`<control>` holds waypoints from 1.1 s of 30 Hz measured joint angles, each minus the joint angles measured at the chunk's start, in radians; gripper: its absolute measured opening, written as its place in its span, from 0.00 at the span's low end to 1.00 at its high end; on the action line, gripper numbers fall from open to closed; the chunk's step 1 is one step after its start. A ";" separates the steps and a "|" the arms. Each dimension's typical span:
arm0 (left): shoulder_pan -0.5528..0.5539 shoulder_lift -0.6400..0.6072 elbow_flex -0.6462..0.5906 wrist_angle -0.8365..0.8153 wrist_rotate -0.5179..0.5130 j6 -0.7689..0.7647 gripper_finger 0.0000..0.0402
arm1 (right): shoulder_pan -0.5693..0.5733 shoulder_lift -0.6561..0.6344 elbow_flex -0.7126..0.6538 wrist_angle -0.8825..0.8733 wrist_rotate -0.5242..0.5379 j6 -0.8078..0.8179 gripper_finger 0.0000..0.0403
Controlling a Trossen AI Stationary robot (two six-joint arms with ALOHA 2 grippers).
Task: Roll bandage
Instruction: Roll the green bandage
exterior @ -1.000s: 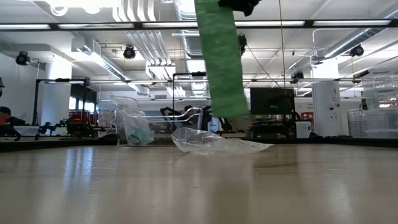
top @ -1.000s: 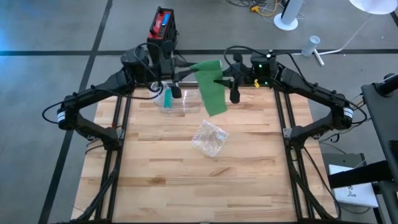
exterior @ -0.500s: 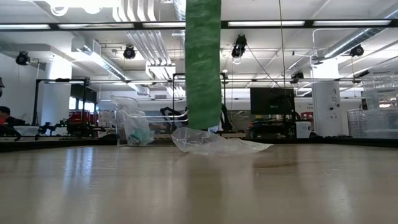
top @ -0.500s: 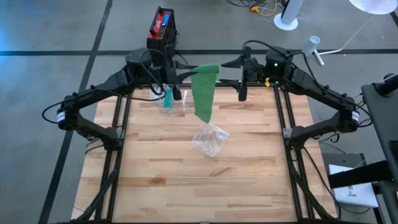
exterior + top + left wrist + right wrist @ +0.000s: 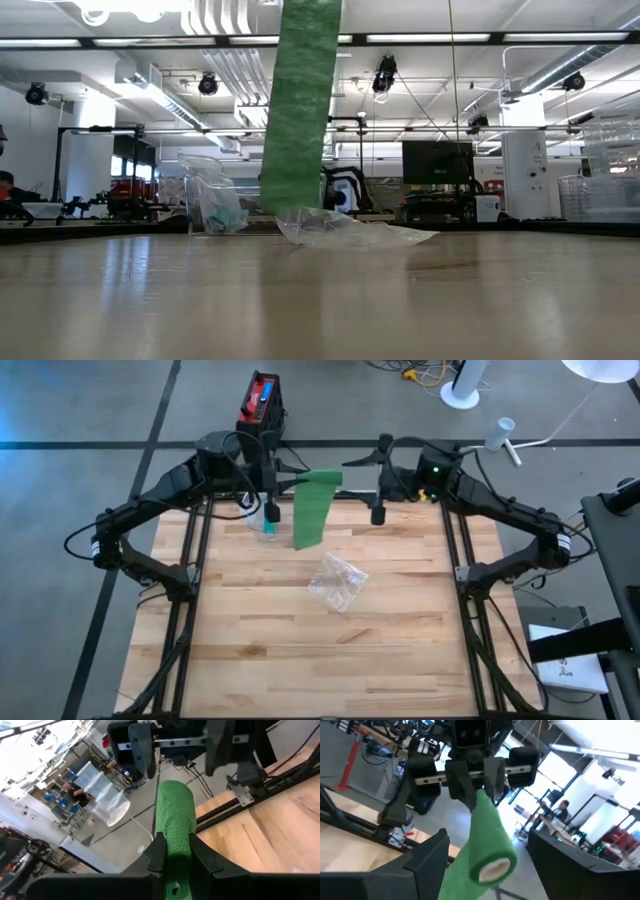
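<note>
The green bandage roll (image 5: 320, 480) is held up over the table's far middle, and its loose strip (image 5: 300, 110) hangs straight down from it. My left gripper (image 5: 173, 845) is shut on the roll; in the high view the left gripper (image 5: 284, 484) stands just left of it. My right gripper (image 5: 487, 837) faces the roll's open core end (image 5: 492, 867) with its fingers wide open on either side, touching nothing. Seen from above, the right gripper (image 5: 366, 482) is a little to the right of the roll. My left gripper pinches the roll's left end (image 5: 172, 837) between its two fingers. The fingers come level from the table's left and lie along the roll. The roll is lifted clear and about level, and the unrolled strip hangs slack below it, its lower end (image 5: 288, 205) close above the tabletop.
A crumpled clear plastic wrapper (image 5: 338, 580) lies on the wooden table's middle. Another clear bag holding something teal (image 5: 268, 520) lies near the far edge under the left arm. A red and black device (image 5: 262, 400) stands on the floor beyond the table.
My right gripper has let go of the bandage and moved up. My left gripper has carried the roll a little toward the left edge. The hanging strip, which slanted rightward, has swung over and now hangs left of the wrapper.
</note>
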 joint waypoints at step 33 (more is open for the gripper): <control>-0.002 0.003 0.017 -0.030 0.086 -0.111 0.18 | 0.007 0.078 -0.001 0.074 0.005 -0.104 0.09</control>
